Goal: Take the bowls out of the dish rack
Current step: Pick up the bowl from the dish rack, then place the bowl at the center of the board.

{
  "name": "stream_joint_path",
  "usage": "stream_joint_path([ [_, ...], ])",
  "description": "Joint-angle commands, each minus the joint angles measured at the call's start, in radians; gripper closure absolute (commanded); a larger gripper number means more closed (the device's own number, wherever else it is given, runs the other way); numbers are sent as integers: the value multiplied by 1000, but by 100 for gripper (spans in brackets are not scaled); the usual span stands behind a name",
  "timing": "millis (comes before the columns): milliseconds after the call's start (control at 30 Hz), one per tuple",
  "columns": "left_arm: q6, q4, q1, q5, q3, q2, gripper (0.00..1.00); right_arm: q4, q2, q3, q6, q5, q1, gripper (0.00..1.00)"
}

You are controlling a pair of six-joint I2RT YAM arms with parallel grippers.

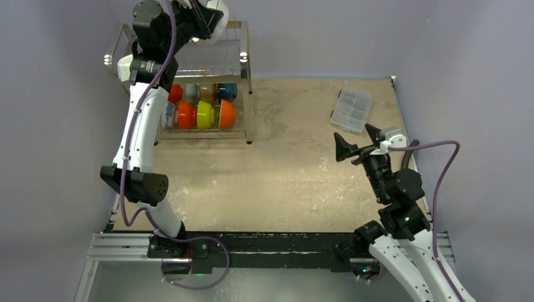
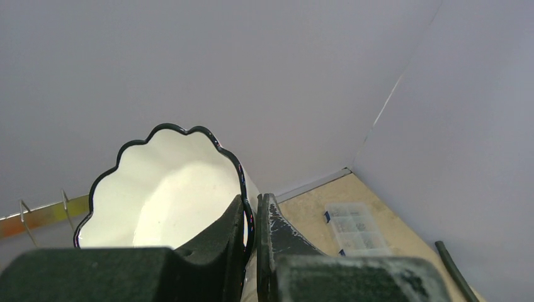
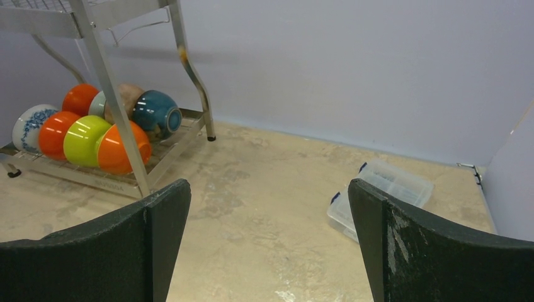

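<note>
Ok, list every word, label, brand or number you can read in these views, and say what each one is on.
None can be read.
The dish rack, the bowls and the clear compartment box show no legible lettering.
The blue marks on the white patterned bowl are decoration, not text.
The scalloped white bowl in the left gripper is plain inside.

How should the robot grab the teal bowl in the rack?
Probably by its rim, one of the fingers inside and one outside: the teal bowl stands on edge, and its round body looks too wide to pinch. Come from the right, open end of the dish rack, under the top shelf, since the tan bowl crowds its left.
</note>
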State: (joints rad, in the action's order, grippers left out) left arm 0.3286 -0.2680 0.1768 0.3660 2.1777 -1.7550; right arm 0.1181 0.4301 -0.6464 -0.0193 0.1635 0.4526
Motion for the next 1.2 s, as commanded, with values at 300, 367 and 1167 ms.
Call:
stream_joint_path([
  [300,-15,206,-7,178,-111,156,100,-85,247,-238,95,-155,5,1],
  [367,-33,214,-6,206,-140,172,100,-113,315,-307,131,-161,5,1],
  [1167,-440,106,11,416,-390,386,100,-185,795,-854,442,-418,5,1],
])
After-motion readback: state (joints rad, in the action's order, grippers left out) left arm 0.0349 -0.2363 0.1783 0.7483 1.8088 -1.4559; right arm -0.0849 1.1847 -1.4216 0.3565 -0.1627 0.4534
